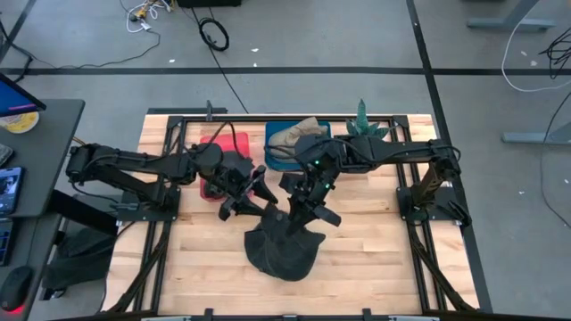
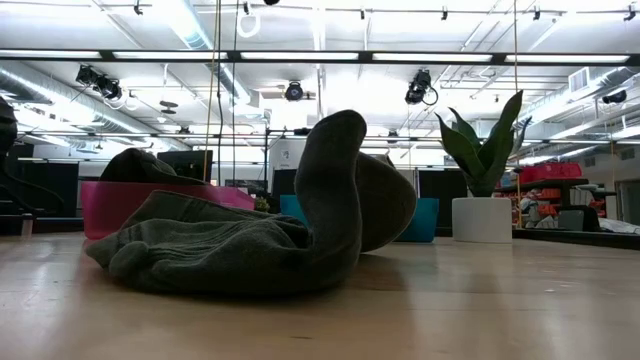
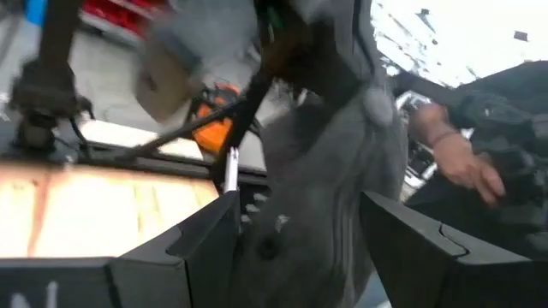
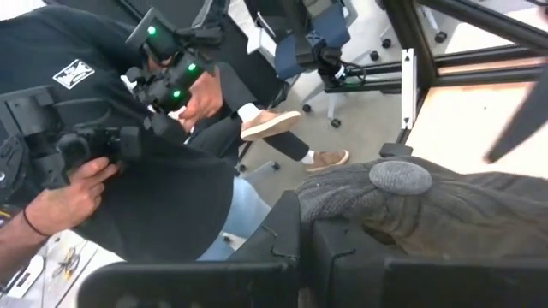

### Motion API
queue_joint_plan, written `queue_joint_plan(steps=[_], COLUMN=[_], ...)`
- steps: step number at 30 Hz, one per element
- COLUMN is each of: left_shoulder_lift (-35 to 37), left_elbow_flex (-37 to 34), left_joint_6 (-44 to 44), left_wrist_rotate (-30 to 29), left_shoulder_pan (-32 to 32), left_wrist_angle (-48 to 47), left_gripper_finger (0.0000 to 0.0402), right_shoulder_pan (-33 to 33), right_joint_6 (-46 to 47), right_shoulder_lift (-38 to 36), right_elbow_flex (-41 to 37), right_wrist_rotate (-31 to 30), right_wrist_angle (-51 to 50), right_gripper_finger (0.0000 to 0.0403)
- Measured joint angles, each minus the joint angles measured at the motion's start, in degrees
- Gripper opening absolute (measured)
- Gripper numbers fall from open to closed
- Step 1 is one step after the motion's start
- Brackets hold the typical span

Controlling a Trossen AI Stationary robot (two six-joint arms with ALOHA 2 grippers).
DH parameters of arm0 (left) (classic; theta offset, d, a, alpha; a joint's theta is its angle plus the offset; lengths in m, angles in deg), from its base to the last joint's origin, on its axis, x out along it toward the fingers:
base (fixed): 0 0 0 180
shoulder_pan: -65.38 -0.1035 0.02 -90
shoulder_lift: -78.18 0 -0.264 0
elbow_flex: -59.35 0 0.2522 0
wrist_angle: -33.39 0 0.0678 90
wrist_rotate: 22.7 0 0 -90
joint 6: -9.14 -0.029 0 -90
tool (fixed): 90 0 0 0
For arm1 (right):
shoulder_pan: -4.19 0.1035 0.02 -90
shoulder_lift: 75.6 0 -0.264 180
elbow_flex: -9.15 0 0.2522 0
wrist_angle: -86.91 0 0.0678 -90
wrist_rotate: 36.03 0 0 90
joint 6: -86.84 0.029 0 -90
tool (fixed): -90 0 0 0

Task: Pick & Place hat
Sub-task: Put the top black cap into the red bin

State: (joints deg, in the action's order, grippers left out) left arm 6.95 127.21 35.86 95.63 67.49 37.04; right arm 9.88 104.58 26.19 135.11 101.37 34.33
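Near table centre, dark knit hat [image 1: 284,250] is held up above the wood. Right gripper [image 1: 308,217] pinches its far edge; left gripper [image 1: 243,203] hovers spread just left. Already lifted; next needs the left gripper closed on it, then a clean carry toward the far bins [image 1: 234,143]

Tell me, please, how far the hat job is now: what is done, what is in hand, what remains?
Done: nothing placed; the dark knit hat is held up above the wooden table, outside the pink bin and blue bin. In hand: the left gripper and right gripper are both at the hat's upper edge; the left fingers are open around the fabric. Left: carry, release.
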Motion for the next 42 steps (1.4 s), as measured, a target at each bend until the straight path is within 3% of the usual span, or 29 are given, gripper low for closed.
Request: queue_joint_plan(steps=[10,16,32,42], left_shoulder_lift=[-1.6,-1.5,-1.6,-1.6], left_elbow_flex=[-0.1,0.0,0.0,0.0], left_joint_6=[2.9,5.2,8.7,8.7], left_wrist_rotate=[0.7,4.7,5.0,7.7], left_shoulder_pan=[1.4,1.4,1.4,1.2], left_wrist_angle=[3.8,9.5,7.8,7.6], left_gripper_finger=[0.0245,0.0245,0.0244,0.0178], right_shoulder_pan=[-0.5,-1.1,-2.5,-2.6], right_joint_6=[0.0,-0.1,2.4,3.0], right_shoulder_lift=[0.2,0.2,0.3,0.3], right_elbow_flex=[-0.2,-0.3,-0.3,-0.3], right_wrist_rotate=[0.0,0.0,-1.3,-1.3], right_wrist_angle=[-0.5,-5.2,-1.1,-1.9], right_gripper_finger=[0.0,0.0,0.0,0.0])
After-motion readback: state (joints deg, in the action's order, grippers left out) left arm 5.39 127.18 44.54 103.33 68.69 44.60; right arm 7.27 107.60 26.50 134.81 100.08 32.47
